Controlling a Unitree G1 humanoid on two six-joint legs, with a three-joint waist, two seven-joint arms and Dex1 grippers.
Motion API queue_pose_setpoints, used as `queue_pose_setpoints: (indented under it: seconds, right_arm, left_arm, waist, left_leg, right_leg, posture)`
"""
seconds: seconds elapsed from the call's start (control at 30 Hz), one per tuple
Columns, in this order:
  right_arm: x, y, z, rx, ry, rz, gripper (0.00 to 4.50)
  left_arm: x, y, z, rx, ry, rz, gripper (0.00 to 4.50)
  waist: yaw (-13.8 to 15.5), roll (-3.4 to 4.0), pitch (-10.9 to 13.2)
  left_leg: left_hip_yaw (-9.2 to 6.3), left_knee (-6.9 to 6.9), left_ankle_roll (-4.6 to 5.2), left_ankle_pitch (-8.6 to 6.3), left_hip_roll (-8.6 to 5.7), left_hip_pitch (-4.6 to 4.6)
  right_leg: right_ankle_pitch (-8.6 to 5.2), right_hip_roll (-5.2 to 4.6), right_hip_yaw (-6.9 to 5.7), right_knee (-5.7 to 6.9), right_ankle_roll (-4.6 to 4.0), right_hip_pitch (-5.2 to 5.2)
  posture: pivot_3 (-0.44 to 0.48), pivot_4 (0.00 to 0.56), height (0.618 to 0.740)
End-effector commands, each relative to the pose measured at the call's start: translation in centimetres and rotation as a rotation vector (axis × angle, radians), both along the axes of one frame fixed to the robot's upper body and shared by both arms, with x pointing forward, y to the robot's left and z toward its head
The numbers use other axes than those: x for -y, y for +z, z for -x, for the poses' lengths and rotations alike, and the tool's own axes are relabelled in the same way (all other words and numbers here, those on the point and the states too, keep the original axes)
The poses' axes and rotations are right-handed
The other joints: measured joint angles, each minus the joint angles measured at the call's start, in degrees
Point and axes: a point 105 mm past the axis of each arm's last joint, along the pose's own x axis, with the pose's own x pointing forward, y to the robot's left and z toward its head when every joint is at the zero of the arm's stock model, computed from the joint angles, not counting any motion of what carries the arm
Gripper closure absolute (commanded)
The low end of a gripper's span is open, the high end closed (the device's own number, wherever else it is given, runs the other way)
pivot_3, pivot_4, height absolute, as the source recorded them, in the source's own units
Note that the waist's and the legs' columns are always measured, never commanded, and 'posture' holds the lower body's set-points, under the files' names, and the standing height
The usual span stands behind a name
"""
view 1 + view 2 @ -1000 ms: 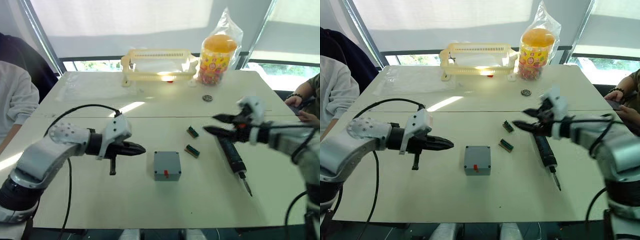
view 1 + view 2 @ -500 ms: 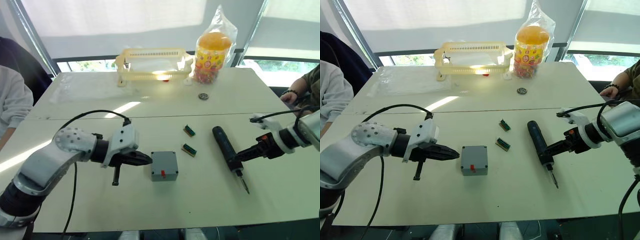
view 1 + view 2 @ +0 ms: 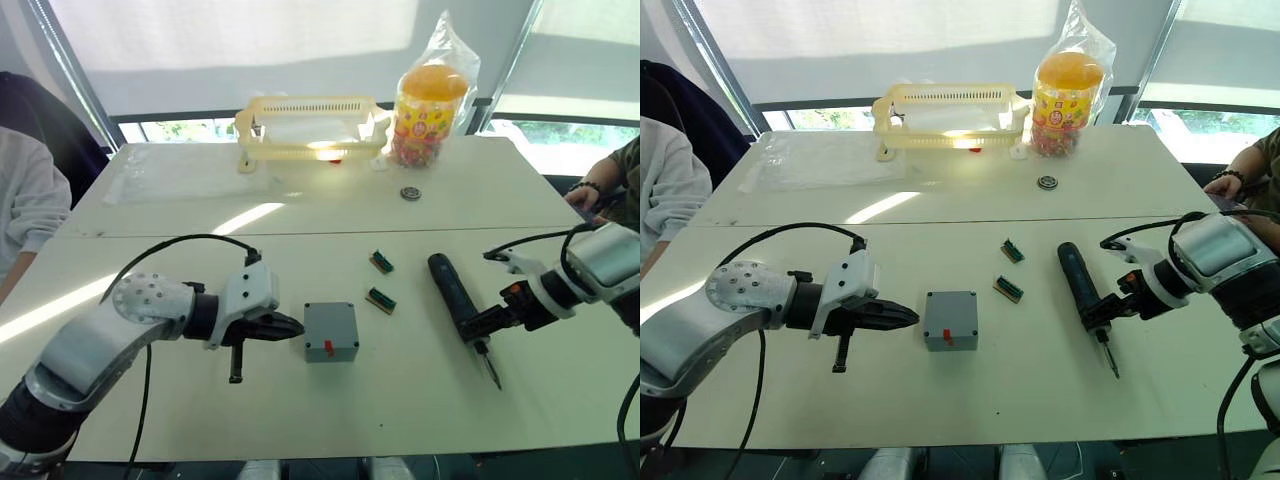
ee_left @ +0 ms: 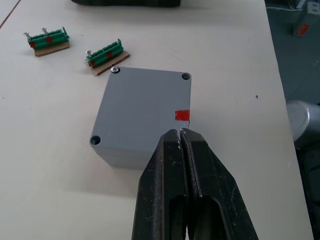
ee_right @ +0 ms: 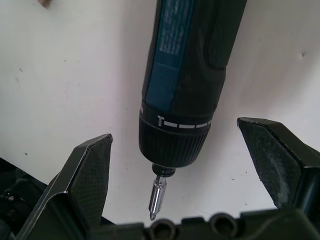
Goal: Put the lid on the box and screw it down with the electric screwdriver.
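The grey box [image 3: 332, 347] stands mid-table with the lid [image 4: 145, 105] lying flat on top. A red mark shows at the lid's edge and one screw sits in a corner hole. My left gripper [image 3: 296, 326] is shut and empty, its tips [image 4: 180, 134] hovering near the box's left side. The black electric screwdriver [image 3: 452, 293] lies on the table to the right, bit toward me. My right gripper [image 5: 175, 131] is open, its fingers [image 5: 87, 172] on either side of the tool's front collar without touching it.
Two small green pieces [image 3: 381, 299] lie between box and screwdriver. At the back are a yellow slotted basket [image 3: 310, 125], a bagged candy jar [image 3: 430, 100] and a small round part [image 3: 410, 193]. A person's sleeve [image 3: 25, 200] is at the left edge and a hand [image 3: 585, 195] at the right.
My right gripper has come down from above the screwdriver to straddle its bit end, staying open. The left gripper has moved closer to the box.
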Motion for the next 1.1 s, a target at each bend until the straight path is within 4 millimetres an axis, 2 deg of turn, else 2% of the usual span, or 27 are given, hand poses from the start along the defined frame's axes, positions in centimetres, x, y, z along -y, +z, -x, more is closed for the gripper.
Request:
queue_pose_setpoints:
  seconds: [0.03, 0.3, 0.4, 0.5, 0.53, 0.57, 0.67, 0.93, 1.0, 1.03, 1.1]
  right_arm:
    - [-0.5, -0.1, -0.2, 0.008, 0.025, 0.017, 0.10]
    - [-0.9, -1.1, -0.9, 0.005, 0.050, 0.076, 0.10]
    - [-1.1, -1.5, -0.8, -0.012, 0.049, 0.079, 0.90]
    - [-1.1, -1.8, -0.8, -0.018, 0.053, 0.096, 2.41]
    - [-1.1, -2.0, -1.0, -0.013, 0.049, 0.112, 2.70]
    - [-1.1, -2.2, -1.1, -0.012, 0.032, 0.119, 2.70]
    - [-1.3, -2.4, -1.0, -0.012, 0.009, 0.120, 2.70]
    - [-0.4, -2.6, -0.2, -0.007, -0.043, 0.128, 2.70]
    - [-0.3, -2.8, -0.2, -0.002, -0.047, 0.135, 1.64]
    - [-0.3, -2.8, -0.2, 0.004, -0.051, 0.135, 1.30]
    - [-0.3, -2.7, -0.6, 0.020, -0.069, 0.135, 0.29]
  left_arm:
    - [0.3, 0.6, 0.0, 0.033, 0.002, 0.028, 4.50]
    - [0.8, 0.1, -0.1, 0.025, 0.012, 0.050, 4.50]
    - [0.9, -0.1, -0.2, 0.023, 0.018, 0.058, 4.50]
    - [1.0, -0.1, -0.1, 0.020, 0.020, 0.064, 4.50]
    - [1.1, -0.2, -0.1, 0.019, 0.021, 0.066, 4.50]
    - [1.1, -0.3, -0.2, 0.018, 0.022, 0.065, 4.50]
    - [1.0, -0.5, -0.3, 0.017, 0.028, 0.062, 4.50]
    - [1.2, -0.6, -0.6, 0.017, 0.021, 0.069, 4.50]
    - [1.3, -0.5, -0.6, 0.018, 0.016, 0.071, 4.50]
    - [1.3, -0.5, -0.6, 0.018, 0.014, 0.072, 4.50]
    - [1.3, -0.5, -0.7, 0.019, 0.015, 0.072, 4.50]
  waist:
    - [-0.1, 0.00, 0.0]
    - [-0.3, -0.16, -0.1]
    - [-0.3, -0.23, -0.1]
    - [-0.3, -0.26, -0.2]
    - [-0.3, -0.28, -0.2]
    - [-0.3, -0.31, -0.2]
    - [-0.5, -0.65, -0.4]
    - [0.0, -0.74, -0.4]
    - [0.0, -0.75, -0.5]
    - [0.0, -0.78, -0.5]
    - [0.0, -0.94, -0.6]
  left_leg:
    - [0.00, 0.00, 0.00, 0.00, 0.00, 0.00]
    - [-0.02, 0.04, 0.00, 0.00, 0.01, 0.07]
    - [-0.03, 0.06, 0.00, 0.00, 0.01, 0.09]
    - [-0.04, 0.06, 0.00, 0.00, 0.01, 0.09]
    - [-0.05, 0.06, 0.00, 0.00, 0.01, 0.09]
    - [-0.05, 0.06, 0.00, 0.00, 0.01, 0.09]
    - [-0.07, 0.06, 0.00, 0.00, 0.03, 0.17]
    - [-0.08, 0.09, 0.00, 0.00, 0.03, 0.17]
    - [-0.08, 0.09, 0.00, 0.00, 0.02, 0.17]
    - [-0.09, 0.10, 0.00, 0.00, 0.02, 0.17]
    - [-0.10, 0.11, 0.00, 0.00, 0.02, 0.18]
  right_leg:
    - [0.00, 0.00, 0.00, 0.00, 0.00, 0.00]
    - [0.01, 0.02, -0.01, 0.02, 0.00, 0.10]
    - [0.01, 0.03, -0.01, 0.02, 0.00, 0.12]
    - [0.01, 0.03, -0.01, 0.02, 0.00, 0.12]
    - [0.01, 0.03, -0.02, 0.02, 0.00, 0.13]
    - [0.01, 0.03, -0.02, 0.02, 0.00, 0.14]
    - [0.01, 0.06, -0.03, 0.03, -0.01, 0.21]
    - [0.01, 0.05, -0.04, 0.01, -0.04, 0.27]
    - [0.01, 0.04, -0.04, 0.00, -0.04, 0.27]
    - [0.02, 0.04, -0.05, 0.00, -0.04, 0.28]
    - [0.02, 0.04, -0.06, -0.01, -0.04, 0.33]
  posture:
    - [0.000, 0.150, 0.740]
    - [0.000, 0.150, 0.740]
    - [0.000, 0.150, 0.740]
    - [0.000, 0.150, 0.740]
    - [0.000, 0.150, 0.740]
    - [0.000, 0.150, 0.740]
    - [0.000, 0.150, 0.740]
    - [0.000, 0.150, 0.740]
    - [0.000, 0.150, 0.740]
    - [0.000, 0.150, 0.740]
    - [0.000, 0.150, 0.740]
